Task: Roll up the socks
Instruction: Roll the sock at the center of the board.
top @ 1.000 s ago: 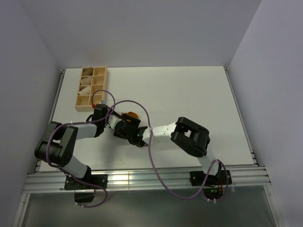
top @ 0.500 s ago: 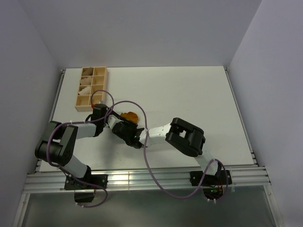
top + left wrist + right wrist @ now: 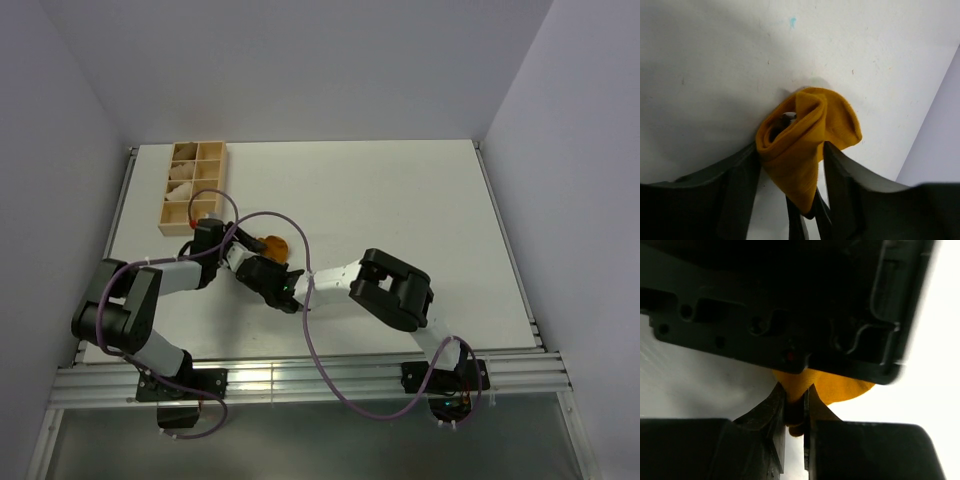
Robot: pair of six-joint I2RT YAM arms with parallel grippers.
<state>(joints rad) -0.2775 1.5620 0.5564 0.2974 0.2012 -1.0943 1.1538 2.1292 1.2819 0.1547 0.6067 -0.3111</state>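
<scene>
At the far left of the white worktop [image 3: 400, 200] we see a wooden tray [image 3: 166, 210] split into compartments, with pale rolled bundles [image 3: 181, 186] in some of them. To its right, near the middle-left of the worktop, the two arms meet over the mustard-orange sock [image 3: 805, 130], which lies there rolled into a loose cone, its open coil facing up. The left tool [image 3: 790, 150] straddles the roll, one finger against each flank, and we cannot tell whether they press it or only rest beside it. The right tool [image 3: 795, 405] reaches in from the other side and is closed on the narrow tip of the sock, the orange cloth pinched between its two fingers. A purple cable [image 3: 318, 340] loops across the worktop beside the right arm.
</scene>
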